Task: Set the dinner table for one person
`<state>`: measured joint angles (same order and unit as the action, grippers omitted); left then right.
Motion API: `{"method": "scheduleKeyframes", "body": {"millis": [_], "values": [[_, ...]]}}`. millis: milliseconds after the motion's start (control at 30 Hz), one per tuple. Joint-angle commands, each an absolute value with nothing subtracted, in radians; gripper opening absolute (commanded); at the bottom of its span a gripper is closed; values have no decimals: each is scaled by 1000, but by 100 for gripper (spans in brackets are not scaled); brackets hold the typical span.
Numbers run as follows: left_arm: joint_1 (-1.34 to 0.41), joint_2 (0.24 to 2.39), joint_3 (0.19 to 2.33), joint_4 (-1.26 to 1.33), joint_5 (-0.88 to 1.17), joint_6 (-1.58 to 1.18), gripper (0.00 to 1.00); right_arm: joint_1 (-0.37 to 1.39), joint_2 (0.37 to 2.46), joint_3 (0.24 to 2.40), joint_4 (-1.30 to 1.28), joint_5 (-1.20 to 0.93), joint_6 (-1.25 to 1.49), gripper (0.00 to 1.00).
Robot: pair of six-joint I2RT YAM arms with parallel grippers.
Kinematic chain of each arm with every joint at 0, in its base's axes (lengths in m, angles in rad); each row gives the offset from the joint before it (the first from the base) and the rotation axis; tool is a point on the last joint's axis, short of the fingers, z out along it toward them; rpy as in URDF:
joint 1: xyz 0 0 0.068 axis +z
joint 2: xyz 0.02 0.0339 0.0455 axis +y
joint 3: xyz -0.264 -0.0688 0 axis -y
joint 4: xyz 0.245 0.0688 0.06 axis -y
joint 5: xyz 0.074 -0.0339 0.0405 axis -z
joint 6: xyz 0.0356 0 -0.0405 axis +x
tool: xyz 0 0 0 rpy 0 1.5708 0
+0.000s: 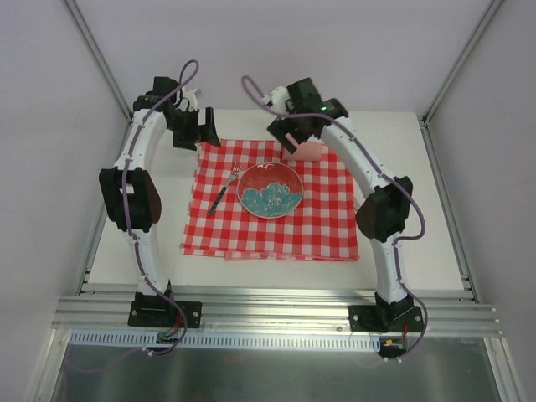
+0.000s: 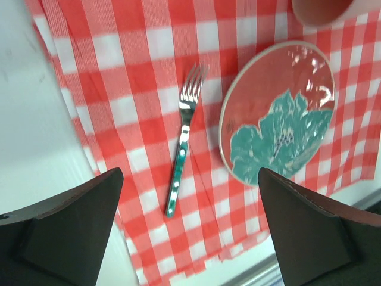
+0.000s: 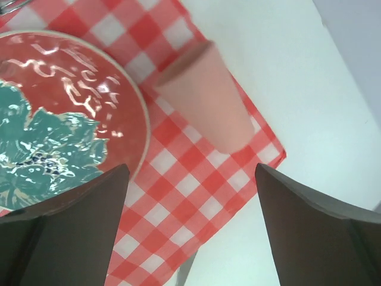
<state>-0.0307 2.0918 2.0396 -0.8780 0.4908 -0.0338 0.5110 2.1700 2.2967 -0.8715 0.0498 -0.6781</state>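
The off-white dinner table point(image 1: 394, 151) carries a red-and-white checked cloth point(image 1: 327, 222). On the cloth lie a red plate with a teal flower point(image 1: 270, 189), a fork with a teal handle point(image 1: 222, 193) to its left, and a pink cup point(image 1: 307, 151) on its side at the far right. My left gripper point(image 1: 199, 128) hangs open and empty above the cloth's far left corner; its view shows the fork point(image 2: 181, 149), plate point(image 2: 277, 113) and cup rim point(image 2: 321, 9). My right gripper point(image 1: 289, 132) is open and empty just above and left of the cup point(image 3: 208, 98), beside the plate point(image 3: 59, 113).
An aluminium rail point(image 1: 276, 306) runs along the table's near edge, where both arm bases are bolted. White walls with corner posts enclose the far and side edges. A grey sliver point(image 3: 186, 269) shows at the cloth's edge; I cannot tell what it is.
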Motion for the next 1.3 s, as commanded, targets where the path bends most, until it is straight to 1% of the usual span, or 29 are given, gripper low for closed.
{"method": "scheduleKeyframes", "body": {"millis": [0, 33, 100, 133, 167, 233, 267, 333, 367, 400, 433, 467, 500, 567, 700, 833, 933, 967, 1000, 1067, 1100, 1167, 1267], "values": [[-21, 1962, 1932, -925, 508, 21, 99, 656, 2207, 2232, -858, 273, -873, 91], [-21, 1939, 1866, -925, 505, 23, 99, 672, 2210, 2182, -821, 317, -876, 90], [-21, 1884, 1812, -925, 508, 15, 98, 707, 2247, 2206, -798, 357, -890, 89], [-21, 1869, 1769, -925, 509, 2, 98, 715, 2329, 2244, -817, 415, -893, 89], [-21, 1852, 1747, -925, 541, 2, 98, 718, 2374, 2382, -891, 445, -890, 89], [-21, 1809, 1685, -922, 584, -27, 98, 719, 2483, 2500, -942, 521, -900, 89], [-21, 1799, 1665, -914, 600, -41, 98, 722, 2487, 2519, -927, 535, -922, 89], [-21, 1769, 1600, -910, 650, -75, 98, 723, 2452, 2407, -830, 561, -992, 91], [-21, 1753, 1570, -887, 672, -81, 98, 721, 2409, 2361, -734, 561, -1012, 91], [-21, 1715, 1536, -870, 695, -81, 98, 719, 2404, 2317, -707, 561, -1041, 92], [-21, 1695, 1469, -852, 695, -72, 98, 716, 2407, 2325, -700, 551, -1043, 92], [-21, 1674, 1438, -836, 689, -66, 98, 706, 2416, 2348, -722, 546, -1031, 92], [-21, 1642, 1412, -815, 661, -58, 98, 693, 2446, 2421, -756, 516, -976, 93], [-21, 1626, 1365, -808, 643, -52, 98, 655, 2457, 2459, -828, 493, -924, 94], [-21, 1612, 1347, -811, 630, -64, 98, 597, 2372, 2315, -802, 398, -899, 100], [-23, 1618, 1419, -840, 591, -51, 98, 526, 2444, 2407, -942, 298, -864, 100], [-21, 1657, 1488, -894, 554, -9, 98, 497, 2441, 2347, -940, 201, -902, 99], [-21, 1667, 1499, -925, 510, -9, 98, 489, 2441, 2314, -936, 184, -920, 100], [-21, 1683, 1506, -937, 497, 18, 97, 482, 2447, 2315, -936, 149, -937, 97], [-21, 1695, 1511, -966, 486, 46, 98, 454, 2467, 2347, -948, 109, -936, 99], [-21, 1703, 1508, -974, 489, 67, 97, 443, 2474, 2359, -950, 77, -931, 95], [-23, 1719, 1512, -985, 494, 87, 94, 420, 2477, 2365, -943, 52, -925, 94], [-31, 1744, 1535, -1006, 442, 126, 94, 396, 2461, 2315, -896, 25, -904, 99]]}}
